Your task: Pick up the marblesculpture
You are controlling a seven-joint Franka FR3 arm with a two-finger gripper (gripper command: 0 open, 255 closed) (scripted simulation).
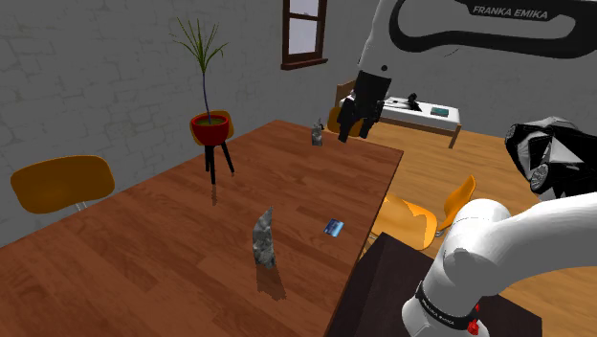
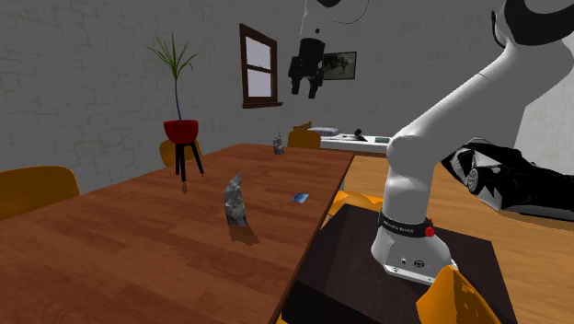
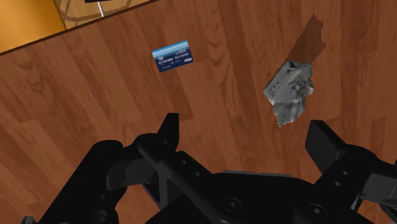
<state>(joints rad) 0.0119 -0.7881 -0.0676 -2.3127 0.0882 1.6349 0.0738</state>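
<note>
Sculpture [image 1: 264,239]: grey, upright on the surface [image 1: 143,249]. Pincer [image 1: 356,131] — jaws apart, empty, high above. We should centre over it, descend, then clasp low.

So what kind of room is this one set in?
Most likely a dining room in a house: a long wooden table with orange chairs beside it, a potted plant on a stand, and a window in a grey brick wall.
</note>
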